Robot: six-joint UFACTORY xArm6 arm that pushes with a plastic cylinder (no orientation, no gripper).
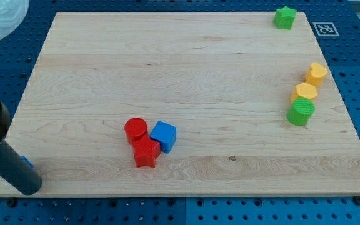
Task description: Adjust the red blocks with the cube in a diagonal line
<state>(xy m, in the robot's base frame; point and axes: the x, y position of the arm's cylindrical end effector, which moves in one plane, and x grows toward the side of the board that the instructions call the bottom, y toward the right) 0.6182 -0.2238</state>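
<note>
A red cylinder (135, 130) and a red star-shaped block (145, 152) sit close together at the view's lower middle of the wooden board (186, 69). A blue cube (164, 136) touches them on their right. The three form a tight cluster. My tip (29, 186) is at the view's bottom left corner of the board, far left of the cluster and touching none of the three. A small blue piece (27, 164) peeks out from behind the rod; its shape is hidden.
A green star-shaped block (285, 17) lies at the view's top right. Two yellow blocks (316, 74) (304, 93) and a green cylinder (300, 112) stand in a slanted row near the right edge. A marker tag (325, 29) sits off the board's top right corner.
</note>
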